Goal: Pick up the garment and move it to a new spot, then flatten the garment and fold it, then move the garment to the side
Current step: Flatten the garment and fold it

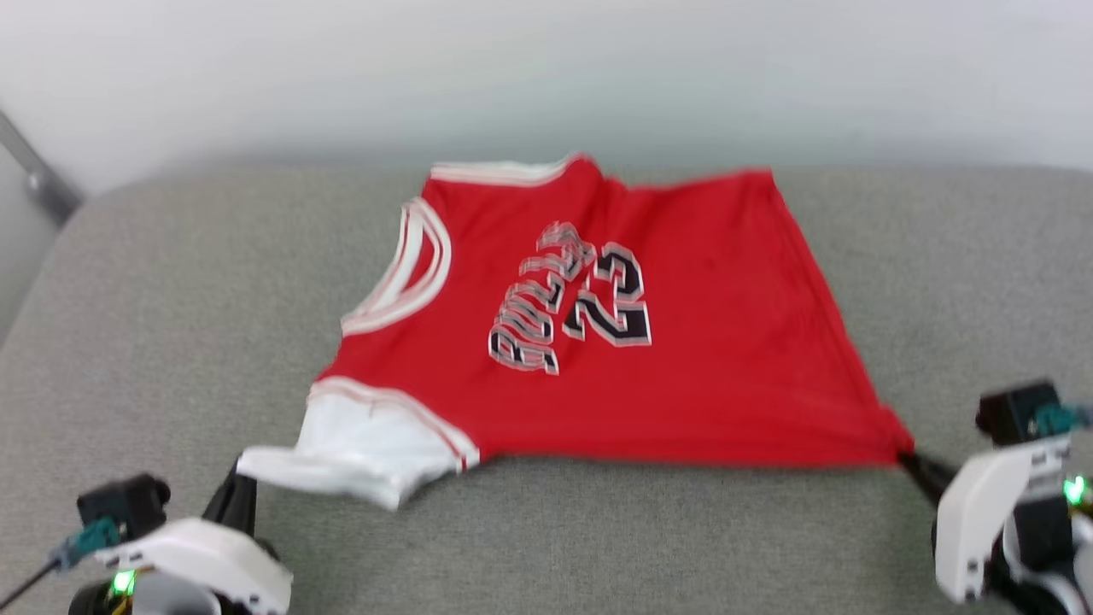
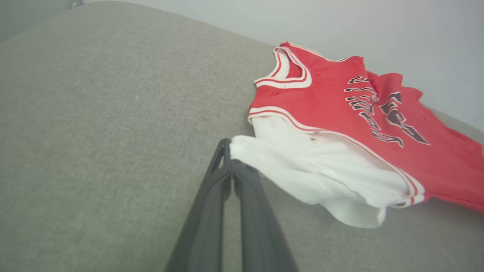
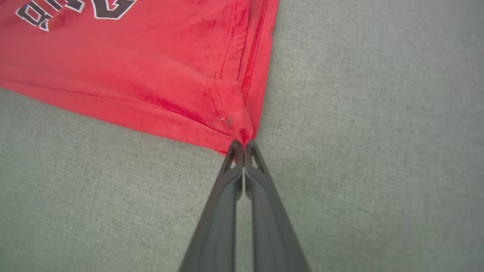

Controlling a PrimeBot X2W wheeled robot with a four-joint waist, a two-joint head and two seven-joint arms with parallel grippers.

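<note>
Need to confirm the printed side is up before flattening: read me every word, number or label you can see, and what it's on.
"23": black, white-outlined number on the upward face of the red garment.
"BULLS": arched letters beside it, same face; blurred, so only a likely reading.
No other text or tag can be made out.

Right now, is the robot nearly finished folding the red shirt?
Not yet. Done: the garment lies spread, number side up, on the grey cushion. In hand: the left fingers pinch its white sleeve and the right fingers pinch a red hem corner, stretching it flat. Left: no fold is made, and moving it aside comes after.
</note>
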